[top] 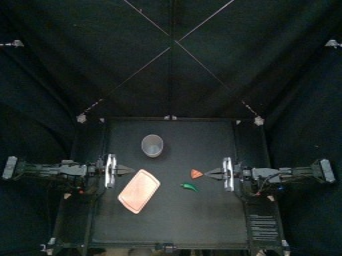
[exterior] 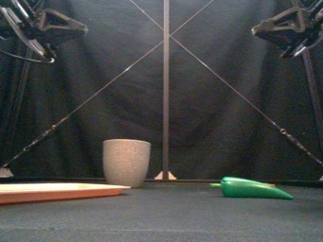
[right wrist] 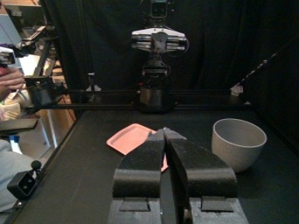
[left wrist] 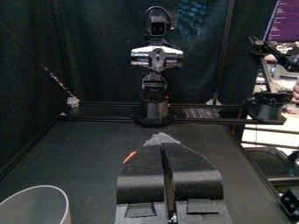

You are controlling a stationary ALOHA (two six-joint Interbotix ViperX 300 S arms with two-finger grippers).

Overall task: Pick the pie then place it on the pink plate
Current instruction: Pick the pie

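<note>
A small red wedge, seemingly the pie, lies on the table right of centre; in the left wrist view only a red sliver of it shows beside the jaws. The pink plate lies flat at front left, also seen low in the front view and in the right wrist view. My left gripper hovers at the table's left, shut and empty. My right gripper faces it from the right, just beside the pie, shut and empty.
A tall grey speckled cup stands behind the plate, near the middle back. A green toy vegetable lies just in front of the pie.
</note>
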